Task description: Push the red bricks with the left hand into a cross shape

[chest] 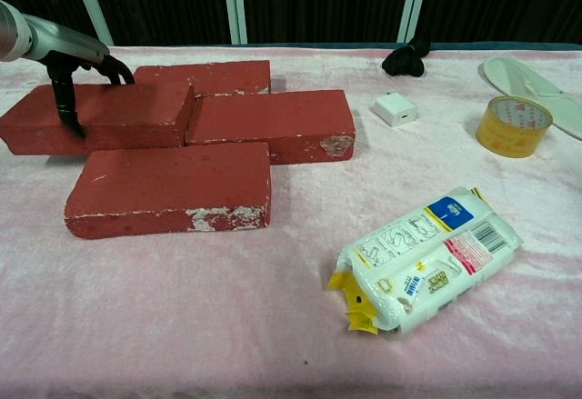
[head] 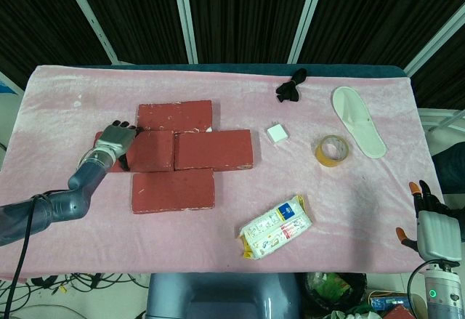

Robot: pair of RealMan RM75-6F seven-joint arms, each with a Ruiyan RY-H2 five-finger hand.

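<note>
Several red bricks lie together on the pink cloth. The far brick (head: 174, 114) (chest: 205, 76) and the near brick (head: 173, 190) (chest: 168, 185) flank a middle row. In that row the left brick (head: 151, 152) (chest: 114, 113) butts against the right brick (head: 214, 150) (chest: 268, 122) with no gap. My left hand (head: 116, 141) (chest: 77, 67) rests on the left brick's outer end, one finger down its near face and others over its far edge. My right hand (head: 429, 228) hangs beyond the table's near right corner, fingers apart, holding nothing.
A pack of wipes lies near the front. A white charger (head: 277, 133) (chest: 396, 108), a tape roll (head: 331, 150) (chest: 514, 126), a white slipper (head: 357, 130) and a black cloth (head: 290, 86) sit at the right and back.
</note>
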